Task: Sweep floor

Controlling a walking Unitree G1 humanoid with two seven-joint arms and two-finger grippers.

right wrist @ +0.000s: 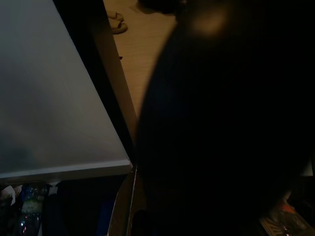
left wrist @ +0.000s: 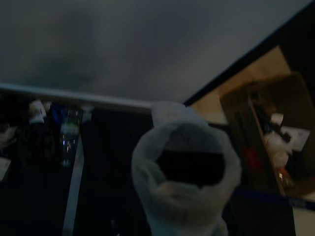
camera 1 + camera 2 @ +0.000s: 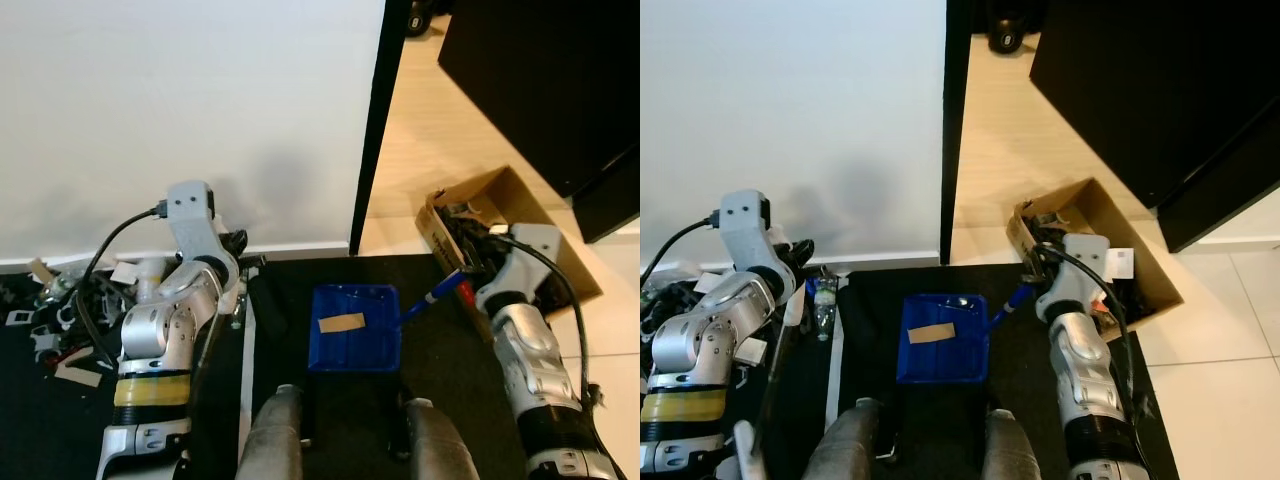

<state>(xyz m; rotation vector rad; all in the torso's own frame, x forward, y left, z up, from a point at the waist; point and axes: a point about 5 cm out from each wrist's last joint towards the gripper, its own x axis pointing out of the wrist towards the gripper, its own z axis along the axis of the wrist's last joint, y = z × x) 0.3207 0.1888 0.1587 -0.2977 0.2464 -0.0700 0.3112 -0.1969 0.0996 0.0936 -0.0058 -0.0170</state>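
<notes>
No readable brand or lettering can be made out except a white "8" on a round black object at the top of the view; a white label on the cardboard box [image 3: 1095,255] is seen, but the print is way too small to read. A blue dustpan [image 3: 355,328] is set flat on the black mat [image 3: 290,300], straight ahead of the robot's feet, with a tan scrap of cardboard [image 3: 341,323] lying inside it. Its blue handle [image 3: 432,294] is angled up to the right and appears to be gripped by the right gripper [image 3: 468,287], though the fingers are hidden behind the wrist, so how far apart they are can't be told. The left gripper [image 3: 237,247] is raised near the white wall [image 3: 190,110], close to a pale stick [image 3: 247,350] that runs down along the mat; whether it's clamped on it can't be told either, since the left wrist view is dark and a whitish hollow tube end [image 2: 186,189] is parked right in front of the lens. Litter [image 3: 60,300] is piled at the baseboard on the left, with a clear plastic bottle [image 3: 824,305] among it. Room is tight on the left, where the wall and a black door-frame edge [image 3: 372,130] are met; open light wood floor [image 3: 420,130] is found beyond on the right, bounded by a big black cabinet [image 3: 1140,80], with the open box wedged beside it.
</notes>
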